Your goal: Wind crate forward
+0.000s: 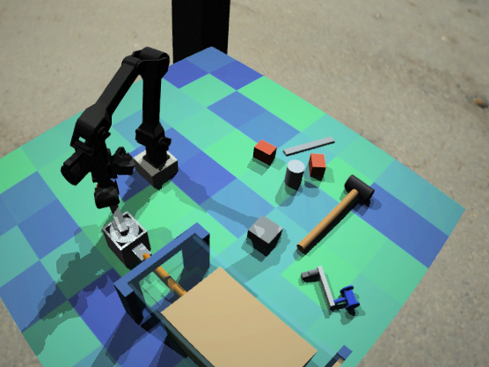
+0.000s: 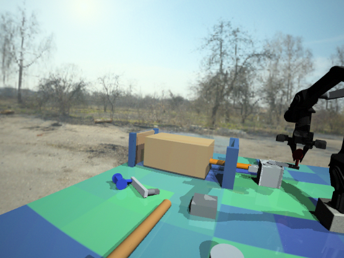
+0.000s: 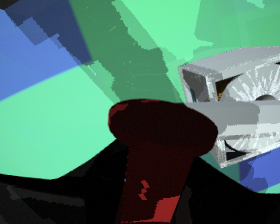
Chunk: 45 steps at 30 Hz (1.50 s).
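Note:
My gripper (image 1: 106, 196) (image 2: 297, 156) (image 3: 146, 140) is shut on the red knob of the winch handle, whose knob fills the middle of the wrist view. The handle's grey crank arm (image 1: 116, 216) (image 2: 283, 164) (image 3: 220, 117) lies across the top of the pale winch (image 1: 144, 244) (image 2: 270, 176) (image 3: 200, 85); its key is hidden. An orange strap (image 1: 162, 274) (image 2: 242, 166) runs from the winch through the blue frame (image 1: 156, 258) (image 2: 231, 167) to the cardboard-coloured crate (image 1: 239, 315) (image 2: 176, 155). The crate sits flat, with a gap between its front and the frame.
A grey block (image 1: 265, 231) (image 2: 203, 205), a mallet (image 1: 327, 222) (image 2: 139, 232) and a blue-knobbed crank (image 1: 326, 287) (image 2: 139, 187) lie beside the cubby. Two red blocks (image 1: 265, 151) (image 1: 317, 165), a grey cylinder (image 1: 295, 174) and a flat bar (image 1: 309, 146) are farther back in the top view.

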{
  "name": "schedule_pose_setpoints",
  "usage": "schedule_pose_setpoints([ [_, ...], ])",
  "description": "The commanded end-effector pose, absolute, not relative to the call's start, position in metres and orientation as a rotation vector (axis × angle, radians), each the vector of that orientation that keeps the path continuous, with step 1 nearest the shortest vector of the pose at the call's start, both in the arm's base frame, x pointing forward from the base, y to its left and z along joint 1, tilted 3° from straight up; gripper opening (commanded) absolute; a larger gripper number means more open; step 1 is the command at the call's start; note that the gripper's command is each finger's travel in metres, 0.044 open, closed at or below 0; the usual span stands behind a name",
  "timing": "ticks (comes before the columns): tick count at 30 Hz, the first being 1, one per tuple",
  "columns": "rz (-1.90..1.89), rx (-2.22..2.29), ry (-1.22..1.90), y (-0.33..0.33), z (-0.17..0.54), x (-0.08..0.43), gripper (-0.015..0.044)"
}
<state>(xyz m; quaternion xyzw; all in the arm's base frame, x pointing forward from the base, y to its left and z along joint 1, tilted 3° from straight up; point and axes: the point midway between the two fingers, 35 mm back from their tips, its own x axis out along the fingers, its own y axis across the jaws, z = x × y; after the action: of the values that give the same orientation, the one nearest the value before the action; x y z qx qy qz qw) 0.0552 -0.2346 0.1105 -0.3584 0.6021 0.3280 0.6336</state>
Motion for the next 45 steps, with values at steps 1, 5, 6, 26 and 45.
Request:
schedule_pose_setpoints([
  [1, 0.733, -0.83, 1.397, -0.252, 0.109, 0.052, 0.0],
  [5, 0.733, -0.83, 1.398, -0.257, 0.109, 0.051, 0.0],
  [6, 0.733, -0.83, 1.398, -0.258, 0.109, 0.051, 0.0],
  [26, 0.731, -0.832, 1.399, -0.284, 0.111, 0.052, 0.0],
  [45, 0.73, -0.833, 1.399, -0.305, 0.112, 0.058, 0.0],
])
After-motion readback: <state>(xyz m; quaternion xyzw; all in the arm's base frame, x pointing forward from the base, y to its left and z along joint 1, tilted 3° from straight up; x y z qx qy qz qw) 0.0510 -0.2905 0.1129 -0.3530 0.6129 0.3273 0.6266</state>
